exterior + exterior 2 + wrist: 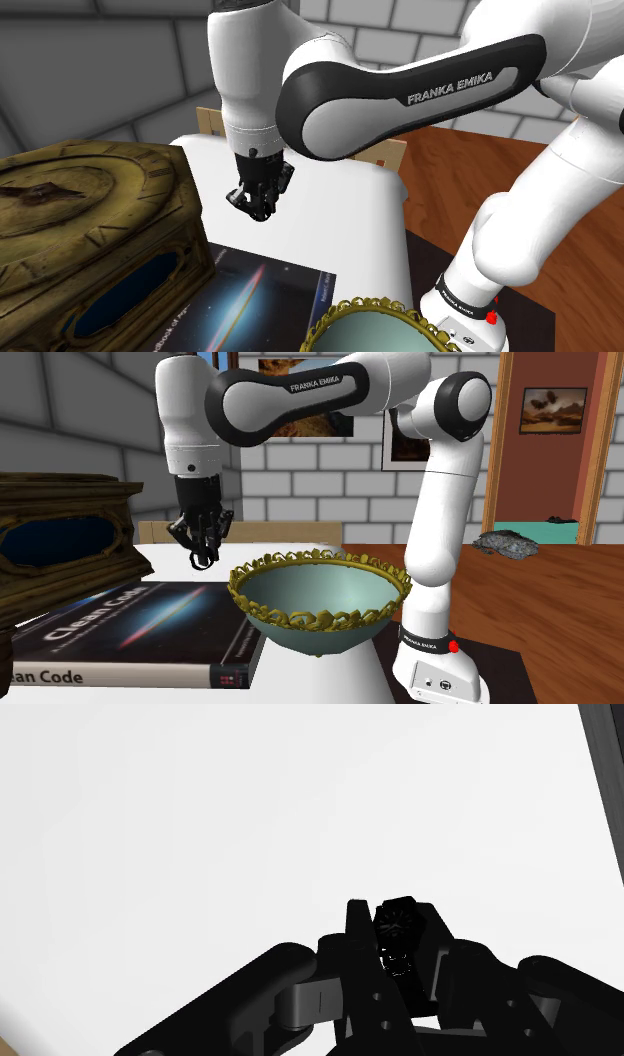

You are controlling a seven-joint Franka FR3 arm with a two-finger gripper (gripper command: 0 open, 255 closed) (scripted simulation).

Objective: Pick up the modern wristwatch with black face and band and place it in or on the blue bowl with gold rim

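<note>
**Grey stone room, white tabletop: the watch sits between the fingers of the tool**

Around you are walls of grey stone blocks (90,70), and in the second exterior view some framed pictures hang on them. The white tabletop (340,215) (330,677) (250,824) carries three things.

A big ornate chest (80,215) (60,542), brown-gold with dark blue panels, stands at the shoulder view's left. A book (255,300) (120,620) with a galaxy on its dark cover lies flat just beside the chest. In the second exterior view you can read "Clean Code" on it. The bowl (345,308) (320,614), pale blue-green with a curly gold rim, stands upright just beside the book, on that view's right.

The white arm (400,100) (290,397) reaches over the tabletop, and the tool (256,210) (203,557) (397,944) points down. The tool is over the bare white part of the tabletop, beyond the book, and well apart from the bowl.

In the wrist view its two black fingers (358,944) are drawn close together and clasp the wristwatch (398,920) between them. The round black face shows at the fingertips, and the black band runs back toward the palm. You cannot tell from these views whether the watch is clear of the tabletop or rests on it. In the two exterior views the watch is black against the black fingers, so you cannot separate it from them.
</note>
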